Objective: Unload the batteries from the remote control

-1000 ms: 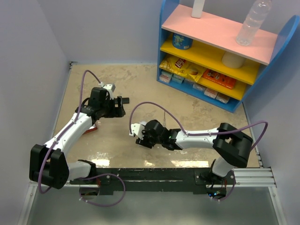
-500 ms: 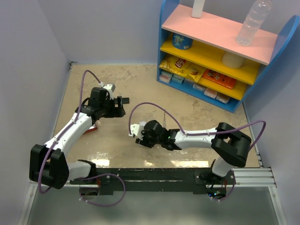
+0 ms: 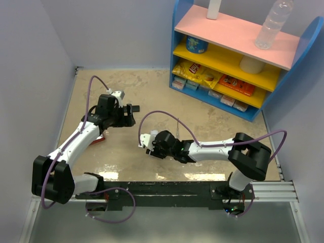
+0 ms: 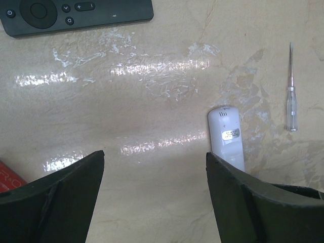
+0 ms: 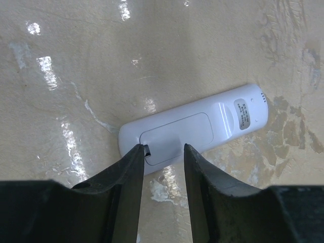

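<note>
Pretty simple setup: a glossy beige stone-look table (image 3: 167, 91) is boxed in by pale lavender walls (image 3: 116, 30). A black rail (image 3: 167, 190) is bolted along the near edge. A blue shelf (image 3: 176, 40) with pink and yellow boards is parked at the back right, stocked with snacks and a bottle. Glare streaks are smeared all over the tabletop.

The batteries can't be seen, since the back cover on the white remote (image 5: 202, 126) is shut. That remote is laid face down under the right gripper (image 5: 163, 151). In the right wrist view its long axis is run from lower left to upper right, with the label end pointed up-right and the cover end pointed at the fingers.

The right gripper is set to a slim gap over the cover end, with one fingertip (image 5: 137, 154) placed right at the cover's notch; nothing is clamped. The left gripper (image 4: 154, 169) is spread wide with nothing held. A black remote (image 4: 76, 12), a small screwdriver (image 4: 289, 101) and a red thing (image 4: 7, 174) are caught in its view too.
</note>
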{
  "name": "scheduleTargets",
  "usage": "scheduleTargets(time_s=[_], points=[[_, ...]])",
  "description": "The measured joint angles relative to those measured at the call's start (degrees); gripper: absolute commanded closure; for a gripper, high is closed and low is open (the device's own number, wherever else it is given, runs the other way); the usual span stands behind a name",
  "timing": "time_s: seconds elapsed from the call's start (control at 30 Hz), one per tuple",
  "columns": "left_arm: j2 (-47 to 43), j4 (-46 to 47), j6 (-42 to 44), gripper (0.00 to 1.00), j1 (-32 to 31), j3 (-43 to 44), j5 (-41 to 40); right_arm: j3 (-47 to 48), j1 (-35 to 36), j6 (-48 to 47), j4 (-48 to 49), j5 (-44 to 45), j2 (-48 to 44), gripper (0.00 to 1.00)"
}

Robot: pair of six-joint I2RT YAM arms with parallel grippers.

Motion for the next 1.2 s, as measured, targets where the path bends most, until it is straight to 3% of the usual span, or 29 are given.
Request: scheduleTargets(time_s=[0.77, 1.2], points=[[0.1, 0.0, 0.0, 0.14, 0.0, 0.0, 0.0, 0.0, 0.4, 1.2, 1.8, 6.0, -3.7, 0.61], [0.5, 0.0, 0.0, 0.14, 0.0, 0.0, -0.5, -2.6, 0.4, 15.6, -2.0, 14.7, -8.1, 0.6]])
